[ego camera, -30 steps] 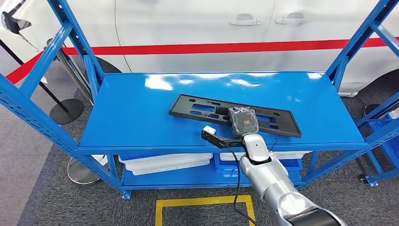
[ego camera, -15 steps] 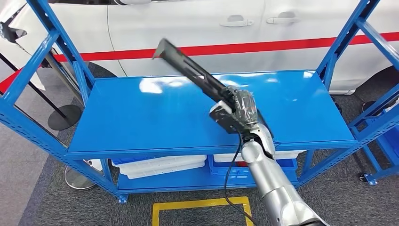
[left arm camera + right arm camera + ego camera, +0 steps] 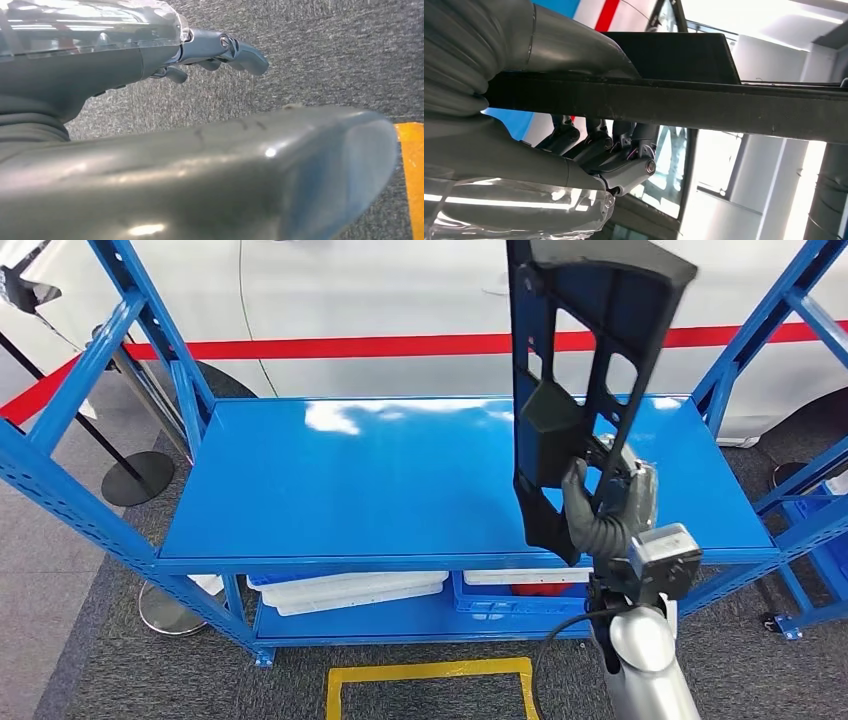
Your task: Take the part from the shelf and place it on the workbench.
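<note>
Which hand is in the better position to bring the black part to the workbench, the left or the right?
The right. The right hand already grips the black part, lifted upright above the blue shelf. The left hand hangs over the carpet, holding nothing.

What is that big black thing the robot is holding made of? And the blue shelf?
The black part looks like matte moulded plastic: dull, with cut-out holes and thin ribs, gripped by the right hand. The blue shelf looks like painted metal: glossy, mirroring light patches, with perforated uprights. Neither can be told for certain from looks.
</note>
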Robot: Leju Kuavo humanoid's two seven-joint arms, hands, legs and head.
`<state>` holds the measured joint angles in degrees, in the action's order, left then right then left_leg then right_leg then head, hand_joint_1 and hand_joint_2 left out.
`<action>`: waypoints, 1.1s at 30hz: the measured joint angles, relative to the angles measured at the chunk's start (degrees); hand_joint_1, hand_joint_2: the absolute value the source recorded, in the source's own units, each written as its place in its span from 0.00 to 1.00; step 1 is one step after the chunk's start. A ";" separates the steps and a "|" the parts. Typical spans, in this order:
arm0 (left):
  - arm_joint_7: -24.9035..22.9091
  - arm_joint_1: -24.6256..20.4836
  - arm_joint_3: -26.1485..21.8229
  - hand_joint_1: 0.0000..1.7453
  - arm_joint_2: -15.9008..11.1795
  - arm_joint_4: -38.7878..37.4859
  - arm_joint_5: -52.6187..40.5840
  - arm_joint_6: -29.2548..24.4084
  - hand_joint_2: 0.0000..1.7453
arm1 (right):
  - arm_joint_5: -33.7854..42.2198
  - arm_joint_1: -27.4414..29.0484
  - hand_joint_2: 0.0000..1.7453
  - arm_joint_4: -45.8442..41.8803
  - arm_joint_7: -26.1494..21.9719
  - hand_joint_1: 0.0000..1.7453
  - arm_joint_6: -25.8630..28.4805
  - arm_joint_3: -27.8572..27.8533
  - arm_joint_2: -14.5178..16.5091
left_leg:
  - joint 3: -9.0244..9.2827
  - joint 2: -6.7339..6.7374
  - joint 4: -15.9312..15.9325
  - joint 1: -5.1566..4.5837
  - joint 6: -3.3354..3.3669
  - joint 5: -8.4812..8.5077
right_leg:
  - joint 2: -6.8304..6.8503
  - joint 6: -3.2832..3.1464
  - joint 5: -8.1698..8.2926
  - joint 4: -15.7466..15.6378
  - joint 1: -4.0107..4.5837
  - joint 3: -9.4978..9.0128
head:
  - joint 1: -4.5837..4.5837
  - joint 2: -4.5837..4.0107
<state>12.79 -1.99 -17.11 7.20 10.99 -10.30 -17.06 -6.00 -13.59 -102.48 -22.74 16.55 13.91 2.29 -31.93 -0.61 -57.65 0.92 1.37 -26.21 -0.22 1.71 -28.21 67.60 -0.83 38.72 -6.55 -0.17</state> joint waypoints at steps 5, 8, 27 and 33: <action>0.07 -0.16 -1.05 0.00 0.02 0.00 1.09 -0.65 0.00 | 2.14 4.92 1.00 -4.05 -3.74 1.00 0.66 -1.72 -2.32 | 0.01 -0.02 -0.46 -0.37 -1.37 -0.62 | -0.03 -1.40 2.88 -8.69 0.33 -3.85 | 0.00 0.00; -0.08 -0.14 -1.62 0.00 0.02 0.00 1.24 -0.91 0.00 | 4.34 7.21 1.00 -5.42 -6.46 1.00 1.02 -2.38 -3.02 | -0.87 0.16 -3.10 -0.25 -2.17 -3.07 | 0.15 -2.46 3.23 -8.95 0.19 -3.81 | -0.01 0.00; 1.43 0.45 -4.59 0.00 1.22 -0.12 3.96 -2.80 0.00 | 14.23 21.29 1.00 -10.32 -17.05 1.00 -4.40 -2.97 -6.54 | 1.06 2.77 1.80 -0.77 0.91 0.65 | -0.14 0.32 -5.10 4.56 -0.10 1.82 | 0.03 -0.01; 0.15 0.49 -5.73 0.00 1.91 -0.13 4.34 -3.92 0.00 | 12.40 26.52 1.00 -11.53 -17.05 1.00 -5.22 -5.46 -6.19 | -1.98 5.90 -0.88 -0.74 -0.32 1.33 | 4.06 1.18 -1.19 -7.18 -0.93 -8.63 | -0.03 0.00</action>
<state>12.94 -1.51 -22.83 9.10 10.86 -5.96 -20.98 6.41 12.93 -114.01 -39.79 11.33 8.45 -3.90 -33.91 5.29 -58.53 0.19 1.05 -24.88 3.85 2.90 -29.39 60.42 -1.76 30.09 -6.58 -0.18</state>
